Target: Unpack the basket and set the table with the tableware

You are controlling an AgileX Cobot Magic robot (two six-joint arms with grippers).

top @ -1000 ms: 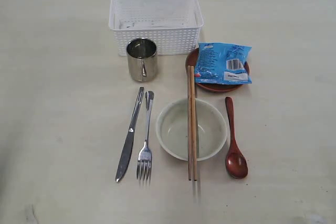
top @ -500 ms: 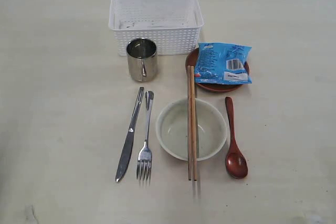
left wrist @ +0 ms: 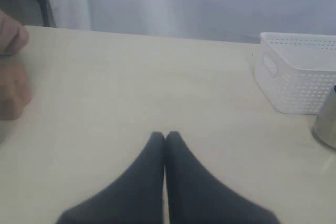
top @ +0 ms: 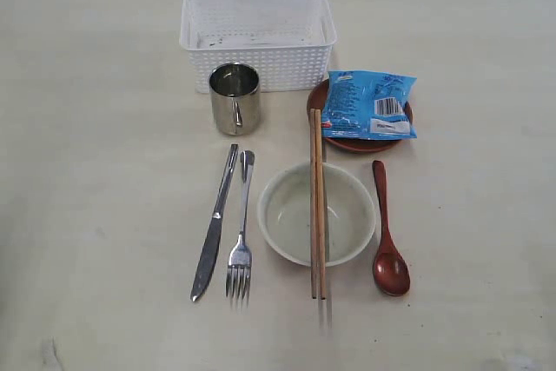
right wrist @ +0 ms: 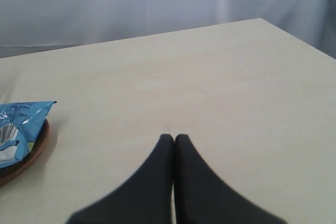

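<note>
Now the white rectangular perforated plastic basket [top: 258, 36] stands at the far middle of the pale beige tabletop [top: 104, 171]. Just near of its left corner, a steel handled mug [top: 234, 97] stands upright with its handle turned to the near side. Nearer again, a steel knife [top: 215, 223] and a steel fork [top: 241, 232] lie side by side, the knife on the left, both with their handles pointing far.

Right of the fork sits a pale cream bowl [top: 287, 215]. A pair of wooden chopsticks [top: 317, 206] rests across its rim, running from far to near. A red-brown spoon [top: 387, 232] lies just right of the bowl, scoop end near.

A small red-brown plate [top: 356, 143] sits just right and near of the basket. A blue snack bag [top: 369, 103] lies on it.

The left gripper [left wrist: 165, 137] is held well up over bare tabletop left of the basket, its dark fingers [left wrist: 147, 166] pressed together on nothing. The right gripper [right wrist: 174, 139] is likewise closed and empty over bare tabletop, right of the plate.
</note>
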